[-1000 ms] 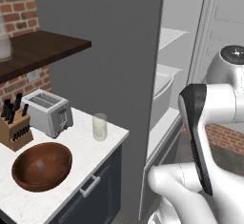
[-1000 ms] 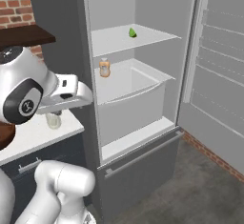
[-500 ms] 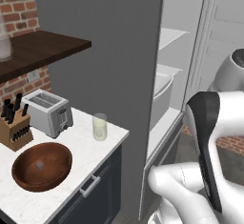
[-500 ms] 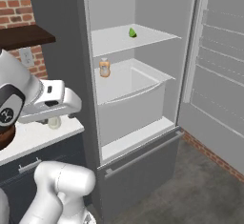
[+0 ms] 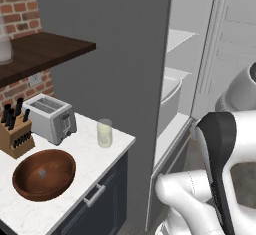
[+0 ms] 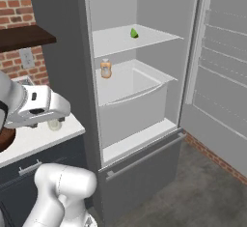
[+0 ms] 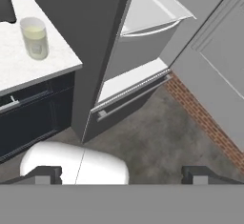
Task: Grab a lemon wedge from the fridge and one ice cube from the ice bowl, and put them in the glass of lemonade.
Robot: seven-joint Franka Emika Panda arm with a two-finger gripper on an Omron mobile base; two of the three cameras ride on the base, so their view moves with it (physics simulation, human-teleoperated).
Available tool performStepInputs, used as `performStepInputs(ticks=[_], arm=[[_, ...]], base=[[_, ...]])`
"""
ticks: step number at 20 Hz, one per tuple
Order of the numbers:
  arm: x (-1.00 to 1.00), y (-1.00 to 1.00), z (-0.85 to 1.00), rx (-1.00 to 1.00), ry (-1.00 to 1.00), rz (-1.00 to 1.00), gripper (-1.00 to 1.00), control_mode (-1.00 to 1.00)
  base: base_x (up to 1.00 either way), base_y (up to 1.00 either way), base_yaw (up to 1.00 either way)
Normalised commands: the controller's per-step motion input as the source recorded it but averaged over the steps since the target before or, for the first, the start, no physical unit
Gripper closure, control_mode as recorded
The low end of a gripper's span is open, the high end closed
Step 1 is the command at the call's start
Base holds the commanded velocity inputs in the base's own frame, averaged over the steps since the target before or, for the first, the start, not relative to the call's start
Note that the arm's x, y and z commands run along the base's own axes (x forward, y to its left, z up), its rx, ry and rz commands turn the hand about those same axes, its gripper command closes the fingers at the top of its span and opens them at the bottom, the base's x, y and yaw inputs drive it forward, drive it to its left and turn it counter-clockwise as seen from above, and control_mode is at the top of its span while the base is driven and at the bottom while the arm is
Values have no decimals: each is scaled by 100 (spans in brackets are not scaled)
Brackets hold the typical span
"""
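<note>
From the left base view, the white counter (image 5: pixel 95 176) carries the ice bowl (image 5: pixel 44 174), a wide dark wooden dish with one small pale ice cube (image 5: pixel 43 173) lying near its middle; behind it stand a silver toaster (image 5: pixel 50 118) and a knife block (image 5: pixel 15 134), and toward the counter's right corner, near the fridge, stands the glass of lemonade (image 5: pixel 104 132), upright and apart from the bowl. The fridge (image 5: pixel 135 79) rises just right of the counter with its door swung open (the white arm crosses the lower right of this view). From the right base view, the fridge interior faces the camera: the lemon wedge (image 6: pixel 134 33) sits on the upper shelf (image 6: pixel 120 40), toward the back and right of centre, and a small orange-tan bottle (image 6: pixel 105 69) stands at the left of the shelf (image 6: pixel 130 93) below it. The open door (image 6: pixel 219 71) hangs to the right. In the hand view, the gripper (image 7: pixel 121 174) looks down over the floor in front of the fridge, its two dark fingertips (image 7: pixel 45 174) spread wide apart with nothing between them; the glass shows on the counter at upper left, and the lower drawer front (image 7: pixel 128 101) lies ahead.
</note>
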Motion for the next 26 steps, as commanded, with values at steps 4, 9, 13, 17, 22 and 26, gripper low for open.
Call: performStepInputs(ticks=[4, 9, 13, 17, 22, 26], arm=[[0, 3, 4, 0, -3, 0, -100, -100], [0, 0, 0, 0, 0, 0, -100, -100], [0, -3, -1, 0, -1, 0, -100, -100], [0, -38, -4, 0, -3, 5, -100, -100], [0, 0, 0, 0, 0, 0, -100, 100], [0, 0, 0, 0, 0, 0, -100, 100]], base=[[0, 0, 0], [0, 0, 0], [0, 0, 0], [0, 0, 0], [13, -64, 23], [8, -73, 39]])
